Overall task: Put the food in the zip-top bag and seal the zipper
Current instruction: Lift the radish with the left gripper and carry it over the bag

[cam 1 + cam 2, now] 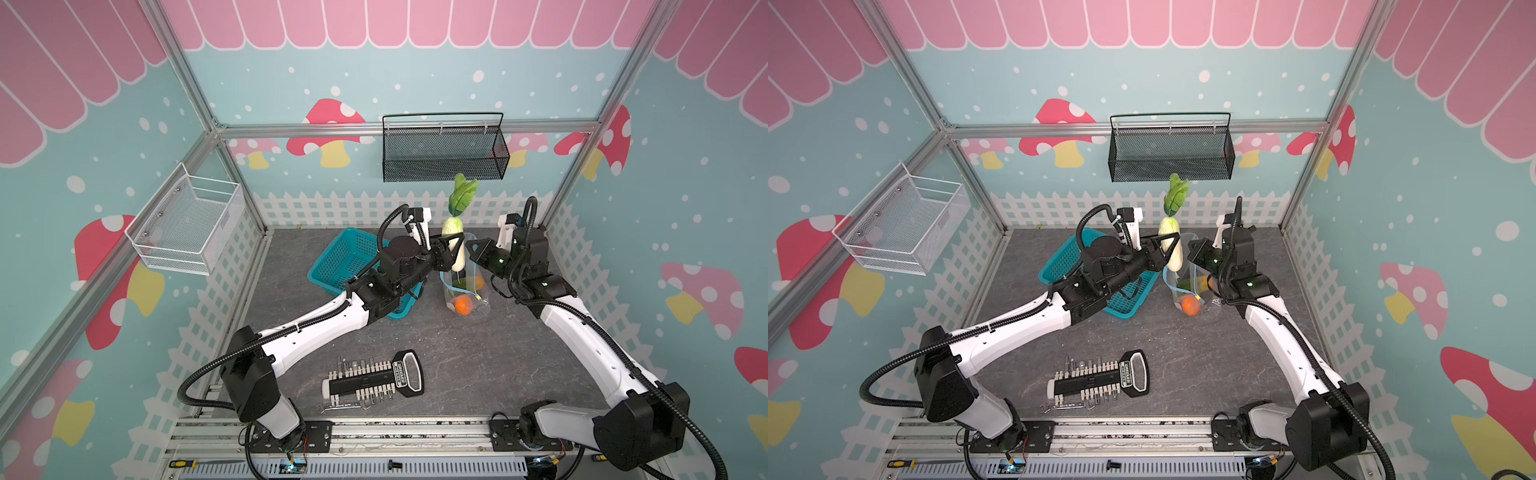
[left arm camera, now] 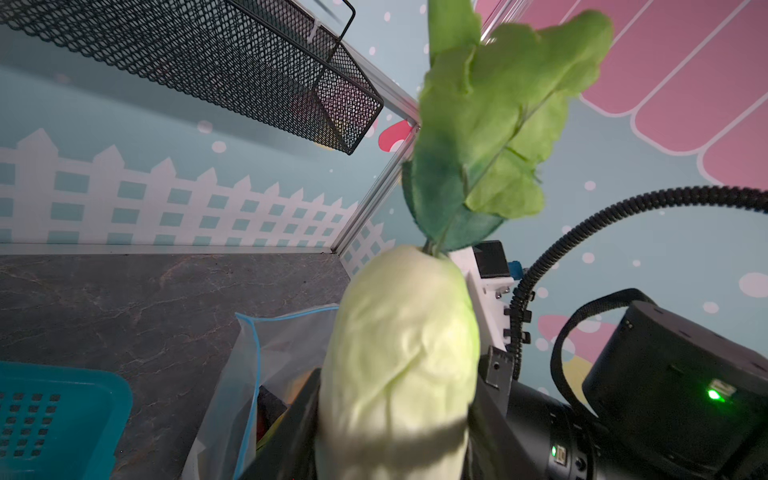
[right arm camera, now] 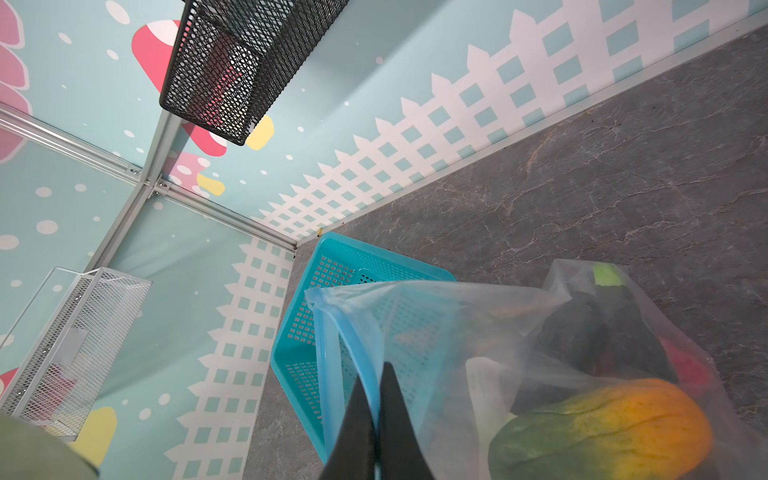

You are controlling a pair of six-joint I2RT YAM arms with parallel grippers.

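Grey marbled tabletop point(image 1: 457, 365) inside the mushroom-papered booth carried the zip-top bag point(image 1: 478, 305), standing just beside the teal basket point(image 1: 345, 257). My left hand point(image 1: 452, 248) was clamped around the white body of the cabbage point(image 1: 452, 227), which stood upright with its leaves up and its lower end at the bag's mouth. My right hand point(image 3: 374, 374) was pinched shut on the blue zipper point(image 3: 328, 353), holding that edge up.

I judged the step to be loading the cabbage. To do it well I'd have lowered it straight down, blunt end first, with the right hand keeping the mouth raised and wide, and let go only once the body was well inside. The long leaves would likely need tucking below the zipper before sealing.

Both top views showed the cabbage lined up over the bag and an orange fruit point(image 1: 462, 305) inside it. Only the right wrist view showed the pinch on the strip and a dark eggplant point(image 3: 602, 328) in the bag. From the left wrist view I couldn't tell whether the cabbage had crossed the rim yet.
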